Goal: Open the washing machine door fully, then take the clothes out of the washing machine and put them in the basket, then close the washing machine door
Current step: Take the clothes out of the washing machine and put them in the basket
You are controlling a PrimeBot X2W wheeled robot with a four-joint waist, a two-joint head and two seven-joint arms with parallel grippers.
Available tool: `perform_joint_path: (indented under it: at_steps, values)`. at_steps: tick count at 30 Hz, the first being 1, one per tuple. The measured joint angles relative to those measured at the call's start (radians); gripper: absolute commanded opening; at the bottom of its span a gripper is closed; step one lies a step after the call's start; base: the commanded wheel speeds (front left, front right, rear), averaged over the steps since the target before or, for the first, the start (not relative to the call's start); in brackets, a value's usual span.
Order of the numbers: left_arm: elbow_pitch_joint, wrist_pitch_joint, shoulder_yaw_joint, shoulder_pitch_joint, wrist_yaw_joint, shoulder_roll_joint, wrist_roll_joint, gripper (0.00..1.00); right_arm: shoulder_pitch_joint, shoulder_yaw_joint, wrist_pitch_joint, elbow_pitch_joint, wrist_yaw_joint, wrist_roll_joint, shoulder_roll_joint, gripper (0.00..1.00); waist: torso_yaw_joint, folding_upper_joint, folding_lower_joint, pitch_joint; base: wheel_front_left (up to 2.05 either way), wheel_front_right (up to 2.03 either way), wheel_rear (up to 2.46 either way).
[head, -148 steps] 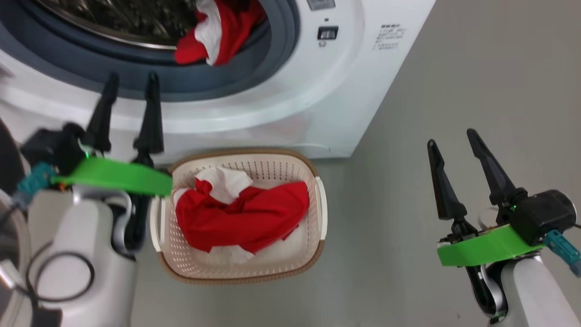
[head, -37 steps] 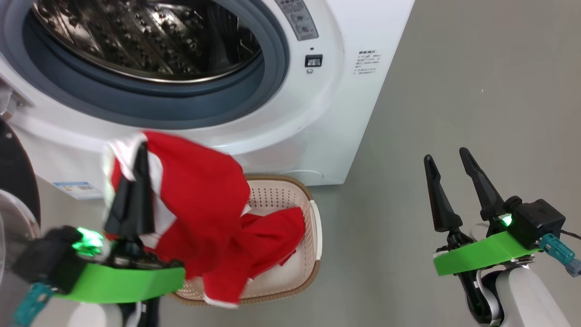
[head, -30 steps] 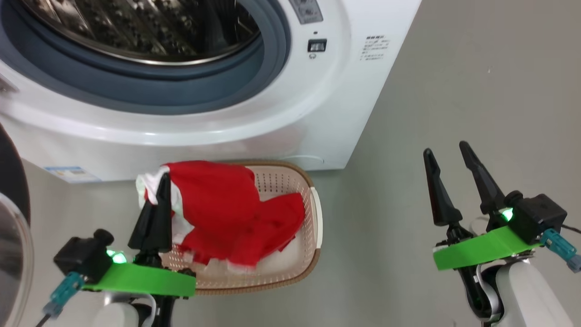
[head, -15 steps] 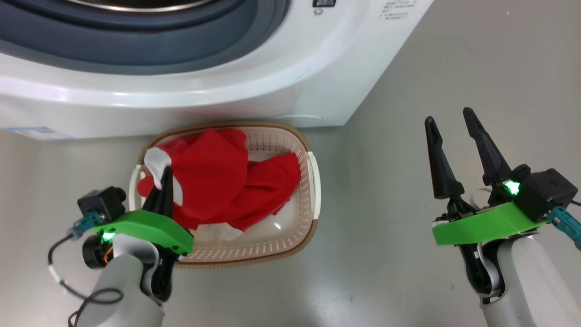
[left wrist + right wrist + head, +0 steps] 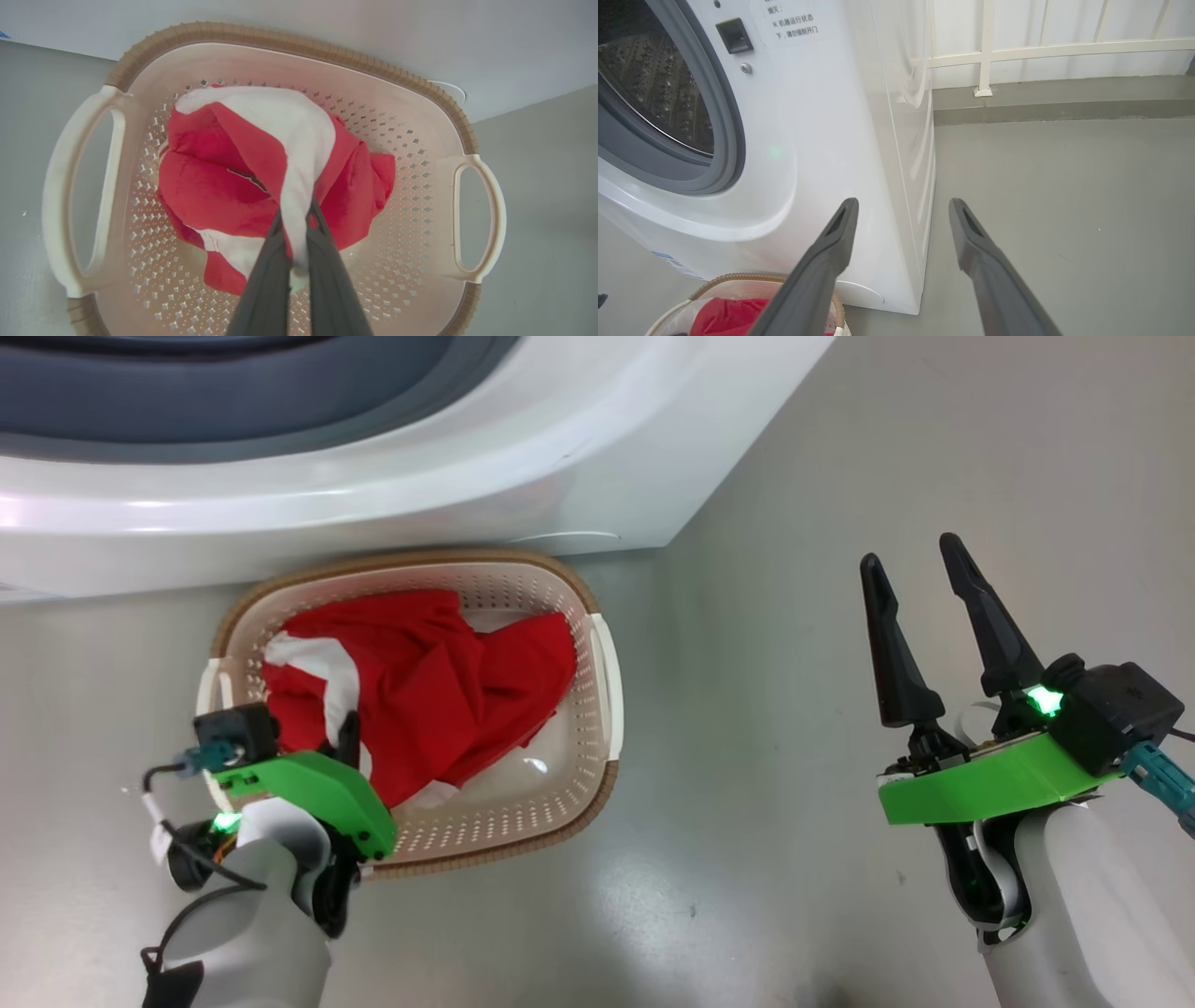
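The basket (image 5: 420, 558) stands on the floor right in front of the washing machine (image 5: 373, 495), with the red and white clothes (image 5: 439, 681) heaped inside. My left gripper (image 5: 349, 723) hangs over the basket's near left side. It is shut on a white and red fold of the clothes (image 5: 210, 196), which drapes down from the fingertips (image 5: 296, 212) into the basket (image 5: 289, 44). My right gripper (image 5: 910, 551) is open and holds nothing, well to the right above bare floor. The washing machine door is out of view.
In the right wrist view the open gripper (image 5: 902, 203) points past the machine's right front corner (image 5: 822, 116), where the grey seal and steel drum (image 5: 654, 93) show. Grey floor (image 5: 794, 756) spreads right of the basket. A white railing (image 5: 985, 51) and a low kerb lie beyond.
My left gripper has come down from in front of the machine's opening to the basket, carrying the red garment, which now drapes onto the pile. The head camera has tilted down. The right gripper stays open.
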Motion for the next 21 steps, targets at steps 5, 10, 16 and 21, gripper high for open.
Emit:
perform_joint_path:
  at_steps: [5, 10, 16, 21]
  values:
    - [0.026, 0.015, -0.037, -0.020, -0.001, 0.011, 0.009, 0.31, -0.016, 0.002, 0.000, -0.002, 0.000, 0.003, 0.000, 1.00, -0.017, 0.0000, 0.0000, 0.021, 0.00, 0.00, 0.00]
    - [0.033, 0.022, -0.055, -0.031, -0.001, 0.015, 0.005, 1.00, -0.021, 0.002, 0.000, -0.003, 0.000, 0.028, 0.000, 1.00, -0.030, 0.0000, -0.0001, 0.030, 0.00, 0.00, 0.00]
    - [0.003, 0.006, -0.069, -0.027, -0.001, 0.016, -0.048, 1.00, -0.021, -0.002, 0.000, 0.002, 0.000, 0.030, 0.000, 1.00, -0.027, 0.0000, 0.0000, 0.009, 0.00, 0.00, 0.00]
    - [-0.058, -0.018, -0.104, 0.018, -0.001, 0.021, -0.103, 1.00, -0.019, -0.002, 0.000, 0.010, 0.000, 0.026, 0.000, 1.00, -0.014, 0.0000, 0.0000, -0.028, 0.00, 0.00, 0.00]
